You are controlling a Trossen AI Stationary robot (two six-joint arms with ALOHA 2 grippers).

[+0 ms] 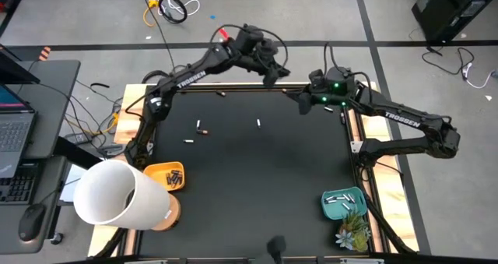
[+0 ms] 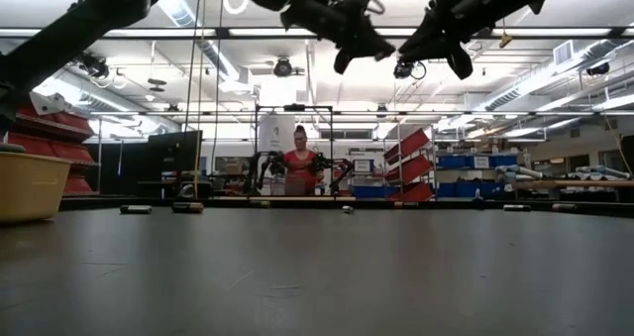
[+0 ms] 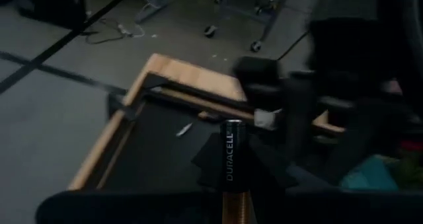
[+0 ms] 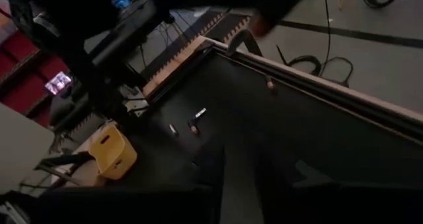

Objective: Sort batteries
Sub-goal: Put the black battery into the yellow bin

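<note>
My left gripper [image 1: 272,71] hangs high over the mat's far edge, shut on a black battery [image 3: 230,145] with a copper end. My right gripper [image 1: 305,102] hovers close by to its right, also raised; in the low view both show at the top, left gripper [image 2: 359,31] and right gripper [image 2: 448,37]. Several loose batteries lie flat on the black mat: three at the left [image 1: 200,127], one in the middle [image 1: 258,123], one near the far edge [image 1: 220,94]. Dark batteries lie in the yellow bin [image 1: 159,170], white ones in the teal bin [image 1: 358,194]. My left gripper pinches the battery between its two fingers [image 3: 206,166], on the black body's sides [image 3: 229,174]. The battery lies along the fingers, black end pointing out ahead, copper end [image 3: 231,207] back between them. It is lifted clear of the mat.
A large white cylinder [image 1: 117,194] stands at the near left corner beside the yellow bin. A small plant [image 1: 354,233] sits near the teal bin. A wooden frame [image 1: 366,178] borders the mat. A person [image 2: 300,168] stands far behind the table.
</note>
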